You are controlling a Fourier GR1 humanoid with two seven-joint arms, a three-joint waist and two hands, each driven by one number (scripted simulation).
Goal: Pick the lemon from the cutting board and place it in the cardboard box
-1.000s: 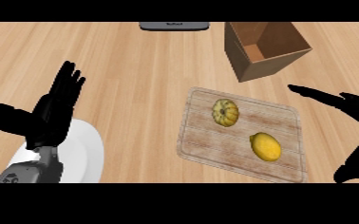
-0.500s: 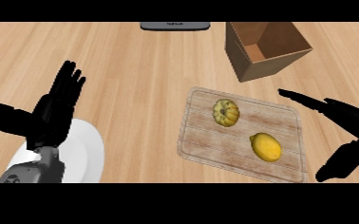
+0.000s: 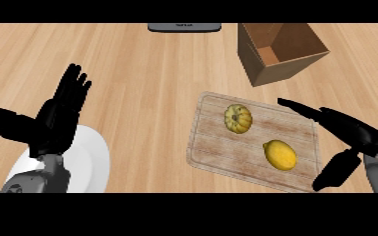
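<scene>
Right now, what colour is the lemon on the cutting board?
Plain yellow; the lemon shows best in the head view.

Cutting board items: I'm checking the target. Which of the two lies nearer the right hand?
The smooth yellow lemon, at the board's lower right; the ribbed squash sits farther up-left.

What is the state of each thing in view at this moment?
lemon: lying on the cutting board, not held.
small squash: lying on the board, untouched.
cardboard box: open, nothing visible inside.
right hand: open, beside the lemon.
left hand: open, resting.
white plate: partly hidden by the left arm.
</scene>
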